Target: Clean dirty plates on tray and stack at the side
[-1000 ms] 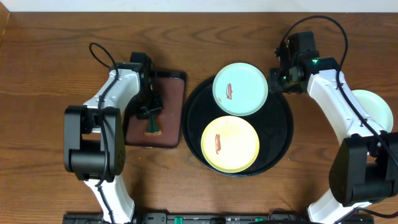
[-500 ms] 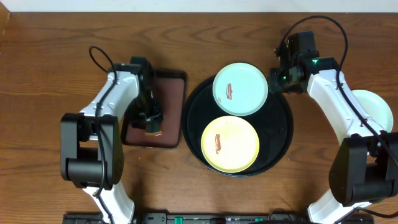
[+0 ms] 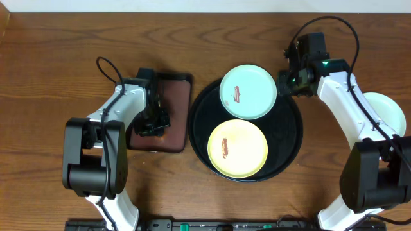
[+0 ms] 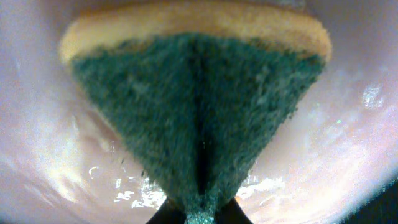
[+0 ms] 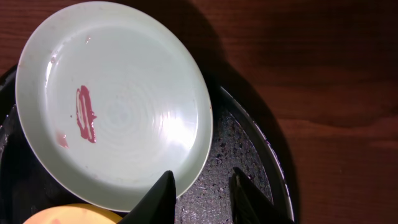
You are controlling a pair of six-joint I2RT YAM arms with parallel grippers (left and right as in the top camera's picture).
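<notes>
The round black tray [image 3: 290, 138] holds two plates. A mint plate [image 3: 247, 92] lies at its far side and a yellow plate [image 3: 237, 148] at the near side, each with a red-brown smear. In the right wrist view my right gripper [image 5: 202, 186] stands open just above the mint plate's [image 5: 118, 106] near rim. One finger is over the plate and the other over the tray floor [image 5: 249, 162]. My left gripper [image 3: 156, 125] is down on the brown rectangular tray [image 3: 178, 102]. It is shut on a green-and-yellow sponge [image 4: 199, 106], which fills the left wrist view.
Another pale mint plate [image 3: 385, 109] lies on the wooden table at the far right, partly under my right arm. The brown tray sits just left of the black one. The table's back edge meets a white wall.
My left gripper has dropped onto the sponge on the brown tray and closed on it. The right arm and both plates on the black tray have not moved.
</notes>
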